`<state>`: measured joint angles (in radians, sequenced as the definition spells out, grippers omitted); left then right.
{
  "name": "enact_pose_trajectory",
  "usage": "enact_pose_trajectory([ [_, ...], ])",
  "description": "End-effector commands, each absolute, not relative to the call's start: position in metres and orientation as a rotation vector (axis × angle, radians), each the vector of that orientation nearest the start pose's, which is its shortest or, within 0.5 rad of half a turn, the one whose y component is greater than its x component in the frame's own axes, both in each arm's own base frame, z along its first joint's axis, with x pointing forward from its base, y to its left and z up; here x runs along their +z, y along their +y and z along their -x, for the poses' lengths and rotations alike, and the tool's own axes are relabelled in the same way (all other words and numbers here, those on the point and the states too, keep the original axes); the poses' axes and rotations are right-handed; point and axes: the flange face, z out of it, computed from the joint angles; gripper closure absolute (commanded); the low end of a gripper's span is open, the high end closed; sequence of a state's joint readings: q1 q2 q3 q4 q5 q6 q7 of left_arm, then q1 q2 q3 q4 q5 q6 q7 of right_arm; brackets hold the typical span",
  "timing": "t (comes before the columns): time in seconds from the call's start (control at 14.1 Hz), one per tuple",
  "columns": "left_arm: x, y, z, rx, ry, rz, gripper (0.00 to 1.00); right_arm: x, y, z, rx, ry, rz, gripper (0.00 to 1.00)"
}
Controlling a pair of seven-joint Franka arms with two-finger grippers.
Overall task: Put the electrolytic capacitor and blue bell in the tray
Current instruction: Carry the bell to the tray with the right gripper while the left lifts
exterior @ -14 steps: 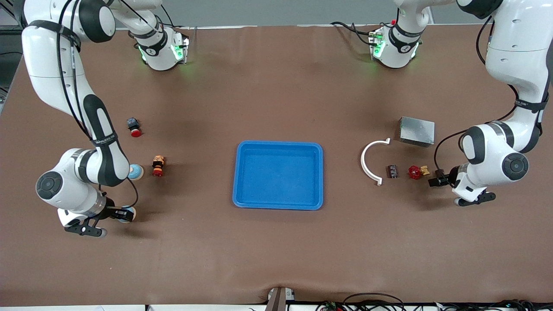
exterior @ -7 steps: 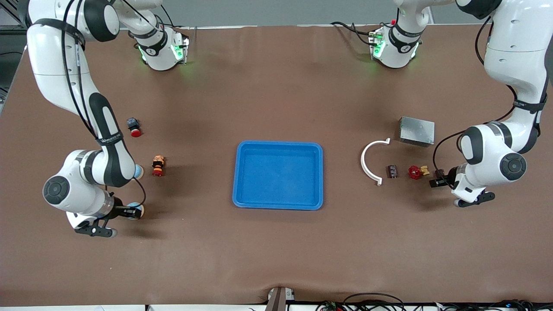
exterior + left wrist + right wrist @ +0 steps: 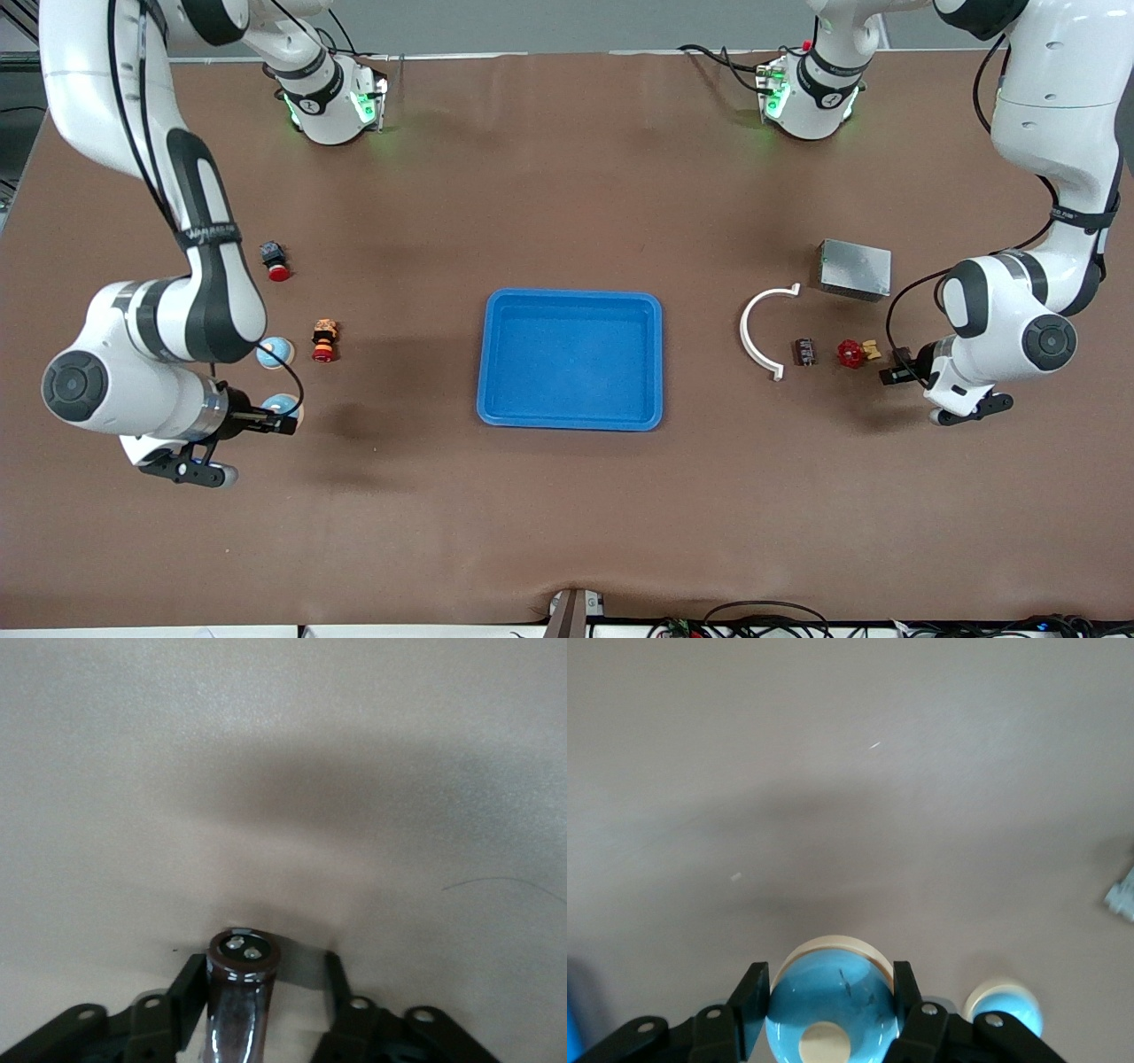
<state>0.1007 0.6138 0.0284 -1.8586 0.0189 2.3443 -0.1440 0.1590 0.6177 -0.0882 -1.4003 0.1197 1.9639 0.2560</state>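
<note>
My right gripper is clamped on a blue bell, held over bare table toward the right arm's end. A second bell sits on the table close by.

My left gripper is low over the table at the left arm's end. Its jaws are apart around a dark capacitor, which touches one finger and leaves a gap to the other. Another capacitor lies beside a white arc.

The blue tray sits mid-table between the arms, its floor bare. Both task items are well apart from it.
</note>
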Motion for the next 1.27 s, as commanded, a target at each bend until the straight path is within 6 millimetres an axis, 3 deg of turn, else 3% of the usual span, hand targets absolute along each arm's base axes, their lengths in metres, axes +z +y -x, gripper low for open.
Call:
enact_pose_trajectory([
  [0.0, 0.177, 0.082, -0.624, 0.186, -0.411, 3.066, 0.77, 0.363, 0.122, -0.681, 0.060, 0.436, 3.040, 1.00],
  [0.07, 0.178, 0.082, -0.624, 0.184, -0.411, 3.066, 0.79, 0.368, 0.152, -0.666, 0.018, 0.479, 3.025, 1.00],
  [0.21, 0.178, 0.083, -0.624, 0.182, -0.420, 3.066, 0.99, 0.377, 0.214, -0.644, -0.044, 0.574, 2.985, 1.00],
  [0.35, 0.182, 0.084, -0.625, 0.179, -0.422, 3.066, 1.00, 0.380, 0.277, -0.627, -0.102, 0.663, 2.943, 1.00],
  [0.57, 0.206, 0.085, -0.632, 0.144, -0.422, 3.069, 1.00, 0.378, 0.341, -0.603, -0.152, 0.743, 2.879, 1.00],
  [0.99, 0.293, 0.075, -0.659, 0.303, -0.478, 3.048, 1.00, 0.316, 0.389, -0.582, -0.071, 0.801, 2.923, 1.00],
  [1.2, 0.327, 0.028, -0.659, 0.303, -0.624, 3.018, 1.00, 0.291, 0.411, -0.571, -0.045, 0.817, 2.941, 1.00],
])
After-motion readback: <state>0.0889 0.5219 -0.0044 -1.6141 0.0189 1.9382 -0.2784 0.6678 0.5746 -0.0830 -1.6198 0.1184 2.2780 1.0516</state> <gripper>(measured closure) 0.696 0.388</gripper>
